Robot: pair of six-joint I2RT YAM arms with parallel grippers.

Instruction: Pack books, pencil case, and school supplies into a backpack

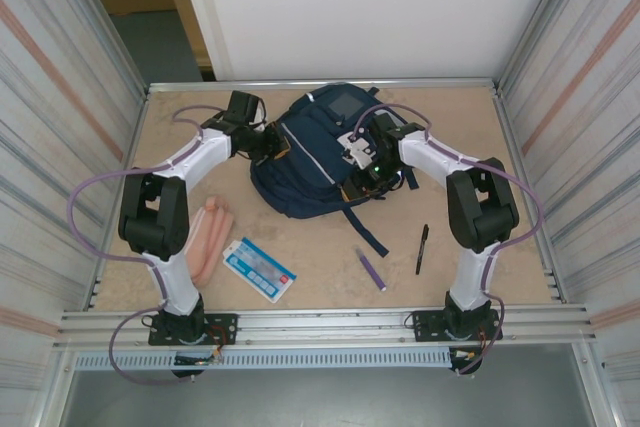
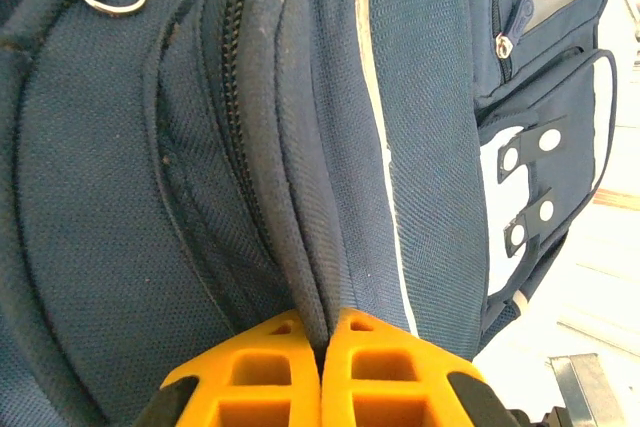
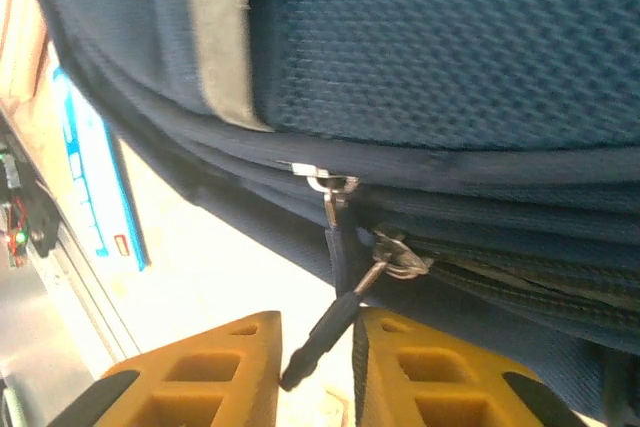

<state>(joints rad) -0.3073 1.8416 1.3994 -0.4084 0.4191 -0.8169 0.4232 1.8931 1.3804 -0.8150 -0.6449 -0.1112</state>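
Observation:
The navy backpack point(image 1: 305, 162) lies at the back middle of the table. At its left side my left gripper point(image 1: 268, 143) is shut on a fold of its fabric point(image 2: 310, 247) beside the zipper, the orange fingers point(image 2: 280, 367) pressed together. My right gripper point(image 1: 368, 175) is at the pack's right side, open a narrow gap, with a black zipper pull point(image 3: 325, 339) slanting between its fingers point(image 3: 230, 367). The pink pencil case point(image 1: 210, 235) and the light-blue booklet point(image 1: 259, 269) lie front left. The purple pen point(image 1: 371, 269) and black pen point(image 1: 422, 248) lie front right. The navy book is hidden.
A dark strap point(image 1: 366, 227) trails from the pack toward the pens. Corrugated walls point(image 1: 70, 117) close in both sides, and a metal rail point(image 1: 320, 325) runs along the near edge. The booklet point(image 3: 95, 177) also appears past the pack in the right wrist view.

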